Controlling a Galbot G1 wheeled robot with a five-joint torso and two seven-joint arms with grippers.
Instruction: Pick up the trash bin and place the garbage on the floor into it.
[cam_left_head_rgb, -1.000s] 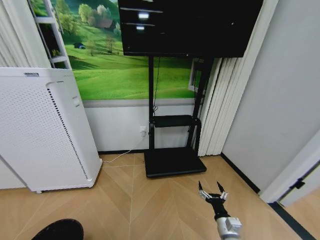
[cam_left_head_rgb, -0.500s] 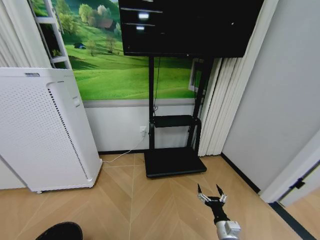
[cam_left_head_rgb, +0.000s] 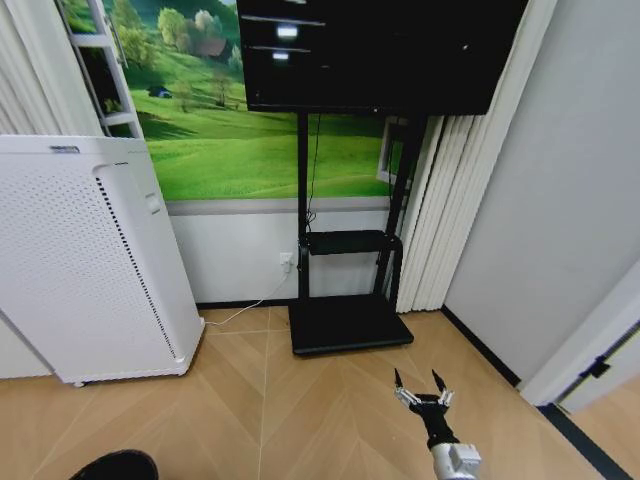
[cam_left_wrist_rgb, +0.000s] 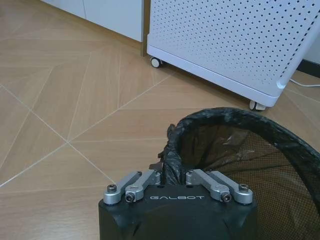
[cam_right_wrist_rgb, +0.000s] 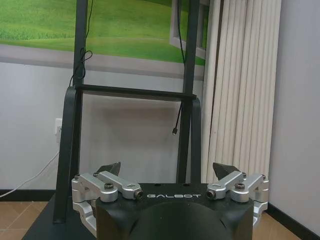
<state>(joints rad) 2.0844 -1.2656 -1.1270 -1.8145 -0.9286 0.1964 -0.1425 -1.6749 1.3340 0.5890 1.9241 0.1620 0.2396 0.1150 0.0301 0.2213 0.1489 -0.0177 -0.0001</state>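
The trash bin (cam_left_wrist_rgb: 243, 165) is a round black basket with a dark liner, and it hangs over the wooden floor. My left gripper (cam_left_wrist_rgb: 173, 175) is shut on its near rim, with the liner bunched between the fingers. In the head view a sliver of the bin (cam_left_head_rgb: 115, 466) shows at the bottom left edge. My right gripper (cam_left_head_rgb: 421, 386) is held out low on the right, above the floor, open with nothing in it. It (cam_right_wrist_rgb: 167, 169) faces the black stand. The garbage is out of view.
A tall white perforated air purifier (cam_left_head_rgb: 85, 260) on casters stands at the left, close behind the bin (cam_left_wrist_rgb: 235, 40). A black TV stand (cam_left_head_rgb: 348, 323) with a screen (cam_left_head_rgb: 380, 50) stands straight ahead, a pleated curtain (cam_left_head_rgb: 440, 200) and grey wall to its right. Bare wood floor (cam_left_head_rgb: 270, 400) lies between.
The bin has sunk toward the bottom left edge of the head view. The right gripper has shifted slightly nearer and stays open.
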